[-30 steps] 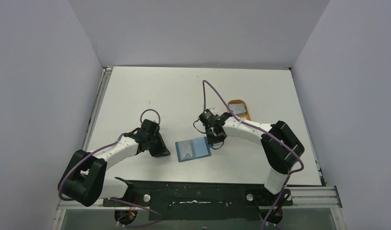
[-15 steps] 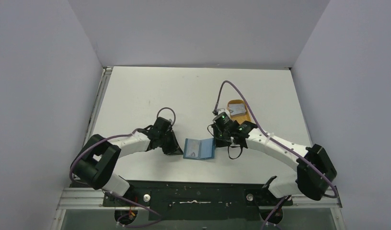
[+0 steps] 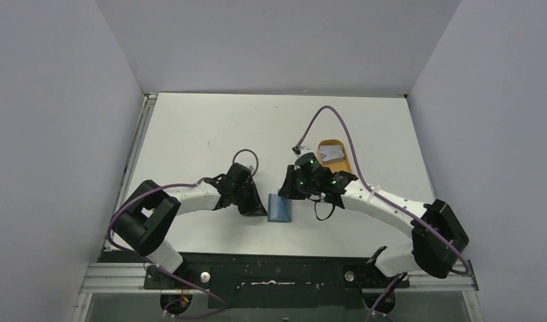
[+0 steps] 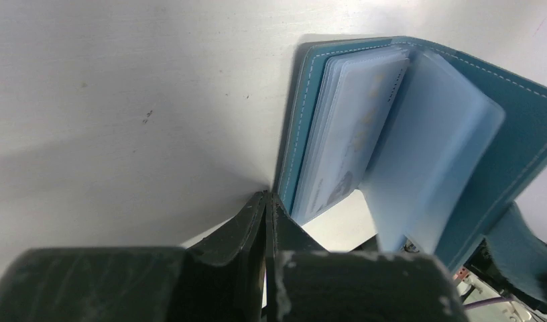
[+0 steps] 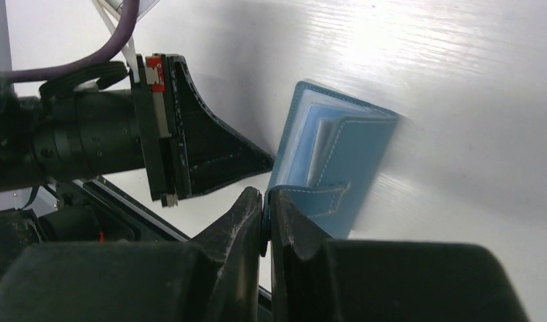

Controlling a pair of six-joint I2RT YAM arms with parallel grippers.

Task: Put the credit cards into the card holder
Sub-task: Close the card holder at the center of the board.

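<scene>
Top external: left arm (image 3: 190, 196) and right arm (image 3: 385, 204) curl inward, flanking card holder (image 3: 280, 209).

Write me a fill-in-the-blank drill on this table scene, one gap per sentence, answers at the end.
1. The wallet on the table is ____ in colour.
2. It sits ____ the left fingers and the right fingers.
3. Neither pair of fingers is open; both are ____.
4. Away from the wallet, a card lies in the ____ tray.
Missing words: blue; between; shut; orange.
</scene>
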